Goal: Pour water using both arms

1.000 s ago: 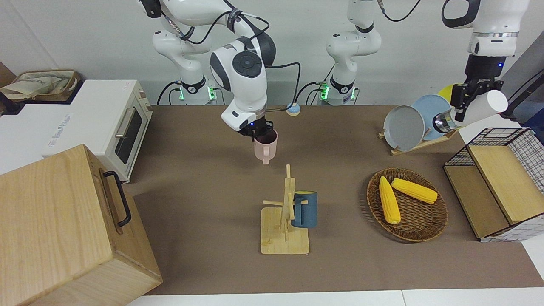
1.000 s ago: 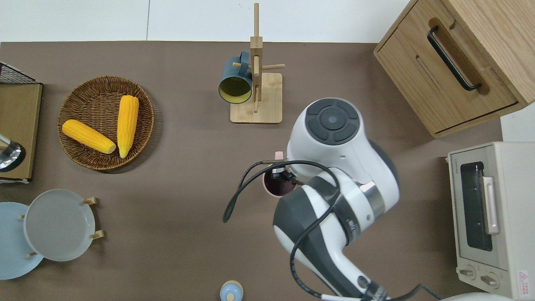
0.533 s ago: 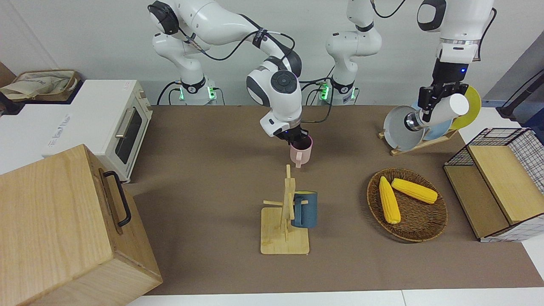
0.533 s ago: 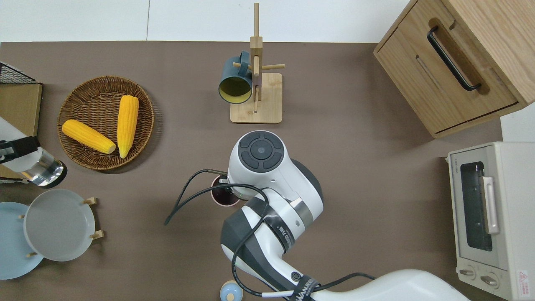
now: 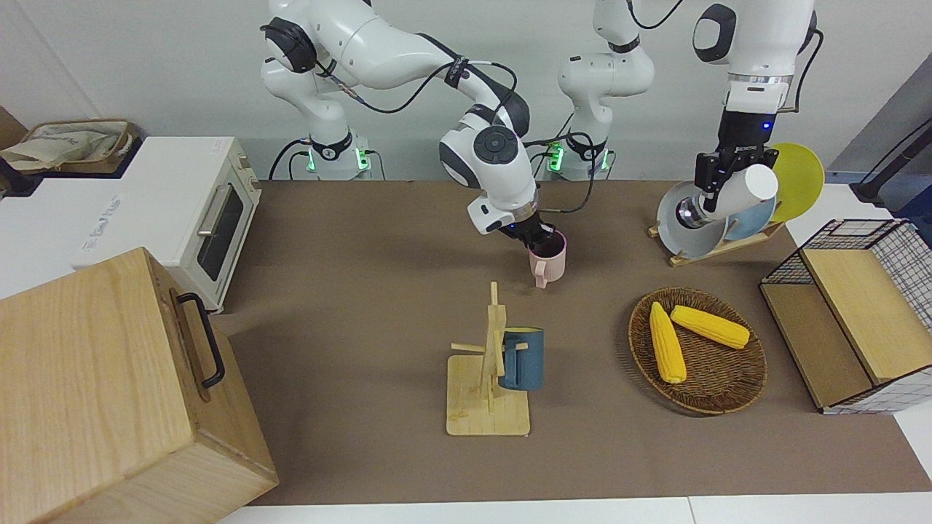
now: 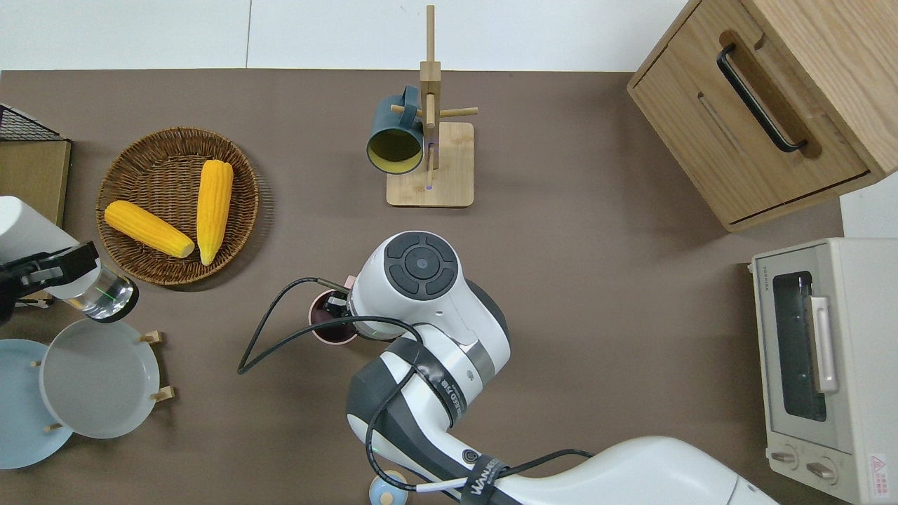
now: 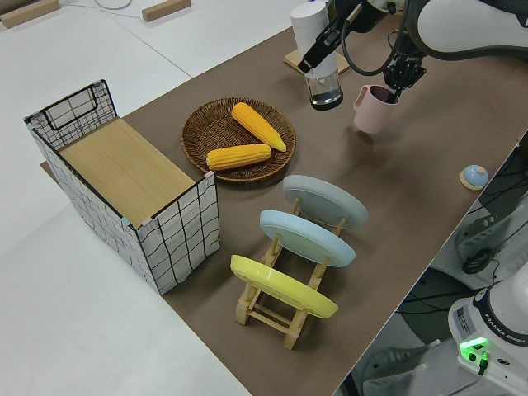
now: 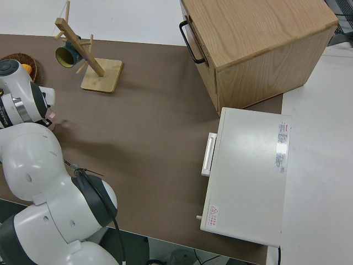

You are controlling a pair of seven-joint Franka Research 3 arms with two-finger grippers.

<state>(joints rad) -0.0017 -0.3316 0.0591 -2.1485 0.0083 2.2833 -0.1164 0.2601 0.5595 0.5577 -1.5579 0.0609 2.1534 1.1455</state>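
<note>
The right hand (image 5: 540,240) pinches the pink mug (image 5: 547,260) by its rim, mouth up to receive water. The left hand (image 5: 717,178) clamps the white bottle (image 5: 728,196), tilted mouth-down over the bench (image 5: 349,240) beside the corn basket (image 6: 175,203), apparently readying a pour.

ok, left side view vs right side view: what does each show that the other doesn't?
Left side view only: the left gripper holding the white bottle, the corn basket, the plate rack with three plates, and the wire basket.

Right side view only: the toaster oven and the wooden cabinet.

Both: the brown table and the right arm's pink mug, though only a sliver of it shows in the right side view.
</note>
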